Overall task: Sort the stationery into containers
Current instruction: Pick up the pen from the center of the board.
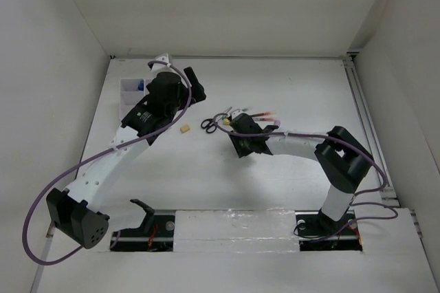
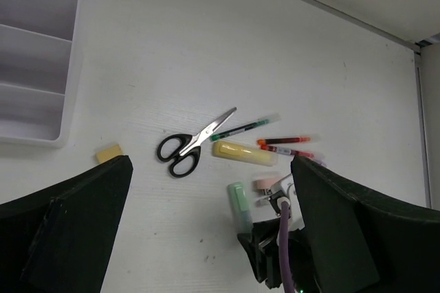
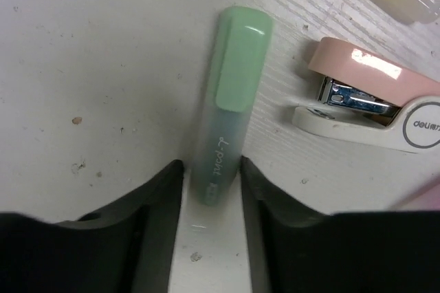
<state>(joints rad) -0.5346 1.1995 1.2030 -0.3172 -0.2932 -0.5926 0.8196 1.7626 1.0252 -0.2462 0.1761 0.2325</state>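
1. Black-handled scissors (image 2: 189,145) lie flat on the white worktop (image 1: 275,87), handles toward the arms' bases and blades closed, at the left edge of a loose cluster of stationery.
2. A yellow marker (image 2: 244,152) rests just to the right of the scissors' handles. A green pen (image 2: 240,128) runs on from the blade tips, and two red pens (image 2: 283,140) lie farther right.
3. Right of the scissors and nearer the bases, the right tool (image 3: 212,169) is down at the worktop with its jaws narrow. They sit close against both sides of the green marker (image 3: 230,100), at the end opposite its cap.
4. The green marker lies flat on the worktop, and a pink stapler (image 3: 371,93) sits just beyond it on the side away from the scissors, apart from the marker.
5. A small tan eraser (image 2: 108,153) sits alone to the left of the scissors, near but not touching them.
6. Well to the left of the scissors, past the eraser, stands the white organizer tray (image 2: 41,66). The top view shows a blue item (image 1: 140,87) in it, too small to make out.
7. The left tool (image 1: 194,84) hangs above the worktop between the tray and the scissors, its jaws spread wide and holding nothing.
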